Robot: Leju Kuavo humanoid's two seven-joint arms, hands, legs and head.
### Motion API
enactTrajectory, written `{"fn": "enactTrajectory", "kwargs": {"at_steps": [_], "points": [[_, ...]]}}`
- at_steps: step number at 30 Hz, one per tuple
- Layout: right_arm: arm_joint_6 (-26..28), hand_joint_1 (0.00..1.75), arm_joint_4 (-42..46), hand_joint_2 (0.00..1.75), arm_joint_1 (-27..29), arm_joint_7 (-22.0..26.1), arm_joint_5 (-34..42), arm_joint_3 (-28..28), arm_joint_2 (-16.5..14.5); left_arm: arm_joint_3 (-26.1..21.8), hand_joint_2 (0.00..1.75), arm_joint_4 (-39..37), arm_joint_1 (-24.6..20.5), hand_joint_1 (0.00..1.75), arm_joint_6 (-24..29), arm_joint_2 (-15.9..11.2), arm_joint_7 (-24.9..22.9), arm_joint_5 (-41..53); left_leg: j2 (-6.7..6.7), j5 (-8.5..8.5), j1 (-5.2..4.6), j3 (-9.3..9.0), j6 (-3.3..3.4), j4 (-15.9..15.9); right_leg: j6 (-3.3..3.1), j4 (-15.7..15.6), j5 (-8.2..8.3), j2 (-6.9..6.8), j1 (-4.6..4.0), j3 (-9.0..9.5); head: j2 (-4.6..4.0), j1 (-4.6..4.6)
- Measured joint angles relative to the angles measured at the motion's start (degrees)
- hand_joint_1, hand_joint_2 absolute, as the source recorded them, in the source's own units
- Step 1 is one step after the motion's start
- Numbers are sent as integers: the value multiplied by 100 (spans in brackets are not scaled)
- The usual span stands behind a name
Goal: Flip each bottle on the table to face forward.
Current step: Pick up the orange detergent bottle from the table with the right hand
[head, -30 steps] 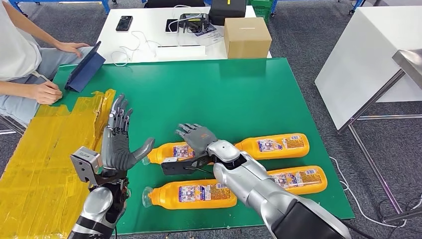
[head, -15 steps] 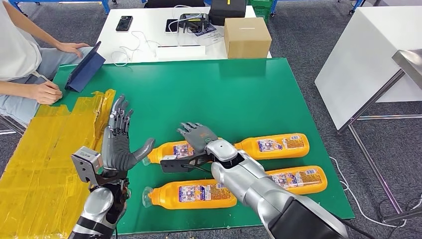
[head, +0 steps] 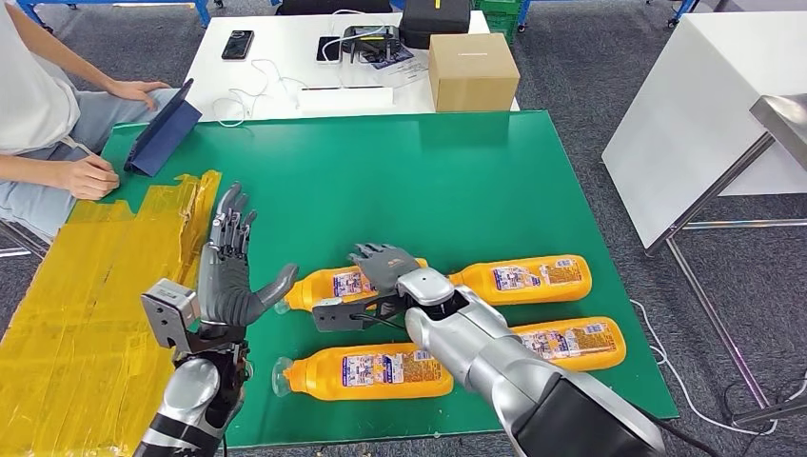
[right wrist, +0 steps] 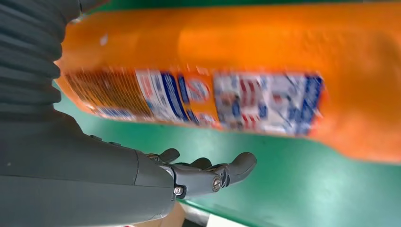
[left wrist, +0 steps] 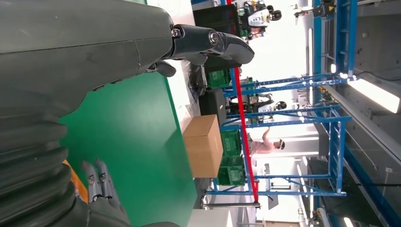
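Head view: right robot hand [head: 385, 267] has dropped onto the bottle [head: 335, 286].

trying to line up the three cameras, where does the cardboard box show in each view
Head view: the cardboard box stands on the white table beyond the far edge of the green mat.
Left wrist view: the box shows just off the green mat's edge, past the left hand.
Right wrist view: the box shows partly at the bottom edge.
Shared landmark: the green mat, also seen in the right wrist view.
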State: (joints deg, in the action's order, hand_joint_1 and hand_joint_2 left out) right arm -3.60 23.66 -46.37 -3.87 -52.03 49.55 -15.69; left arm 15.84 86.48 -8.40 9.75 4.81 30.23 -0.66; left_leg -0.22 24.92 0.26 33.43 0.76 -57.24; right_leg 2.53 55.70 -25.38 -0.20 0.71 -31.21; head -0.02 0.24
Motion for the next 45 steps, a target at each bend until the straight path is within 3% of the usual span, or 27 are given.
{"fn": "enactTrajectory", "kwargs": {"at_steps": [15, 17, 19, 21, 28, 35, 45], "points": [[-338, 3, -209, 175, -18, -223, 4, 0, -10, -2, 175, -151, -24, 0, -1, 45, -16, 5, 0, 0, 0, -1, 0, 0, 0, 0, 0, 0, 0, 0, 0, 0], [-358, 38, -234, 175, -17, -236, 35, -2, -6, -2, 175, -164, -29, 0, -3, 50, -18, 5, 0, 0, 0, -1, 0, -1, 0, 0, 0, 0, 0, -1, 0, 0], [-355, 102, -263, 175, -17, -245, 63, -11, 7, -2, 175, -186, -39, 0, -7, 62, -19, 5, 0, 0, 0, -1, 0, -1, 0, 0, 0, 0, 0, -1, 0, 0], [-344, 135, -288, 175, -17, -249, 79, -25, 26, -2, 175, -209, -49, 0, -10, 72, -20, 5, 0, 0, 0, -1, 0, -1, 0, 0, 0, 0, 1, 0, 0, 0], [-246, 141, -354, 175, -17, -259, 80, -40, 80, -2, 175, -267, -57, 0, -15, 78, -31, 5, 0, 0, 0, -1, 0, -1, 0, 0, 0, 0, 1, 0, 0, 0], [-140, 171, -392, 175, -14, -296, 21, -44, 94, -2, 175, -292, -59, 0, -19, 78, -37, -4, 0, 0, 0, -2, 0, -1, 0, 0, 0, 0, 1, 1, 0, -1], [466, 175, -427, 175, 41, -315, -60, -73, 105, -33, 175, -293, -45, 0, -25, 78, -42, -12, 0, 0, 0, -1, 0, -1, 0, 0, 0, 0, 0, 1, 0, -1]]}}
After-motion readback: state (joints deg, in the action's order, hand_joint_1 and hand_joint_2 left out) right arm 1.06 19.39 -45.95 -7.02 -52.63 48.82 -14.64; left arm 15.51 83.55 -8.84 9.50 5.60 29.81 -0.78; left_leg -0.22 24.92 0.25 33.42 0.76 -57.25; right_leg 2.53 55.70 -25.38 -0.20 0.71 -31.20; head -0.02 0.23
